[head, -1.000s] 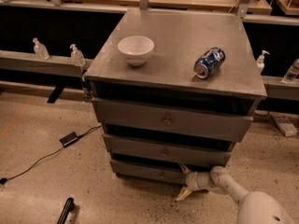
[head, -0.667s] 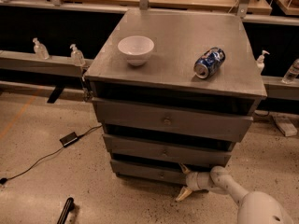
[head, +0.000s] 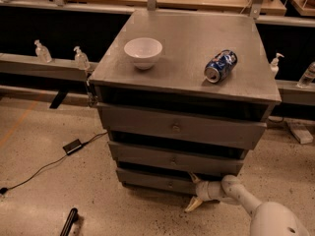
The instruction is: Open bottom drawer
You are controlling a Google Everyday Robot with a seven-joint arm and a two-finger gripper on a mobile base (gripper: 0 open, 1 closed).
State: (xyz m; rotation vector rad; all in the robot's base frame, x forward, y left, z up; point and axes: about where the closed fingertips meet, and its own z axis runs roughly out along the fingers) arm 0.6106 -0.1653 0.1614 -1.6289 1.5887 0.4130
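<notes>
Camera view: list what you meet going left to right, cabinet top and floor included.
far-left pump bottle → black adapter on the floor → white bowl → gripper, open, low at the right end of the bottom drawer → blue can → right-side pump bottle

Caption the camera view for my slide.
Open gripper at the bottom drawer, beside its knob; bowl and can atop cabinet.

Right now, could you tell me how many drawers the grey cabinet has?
3, stacked: top drawer uppermost, middle drawer below it, bottom drawer lowest, with the gripper at its right end. None appears hidden.
</notes>
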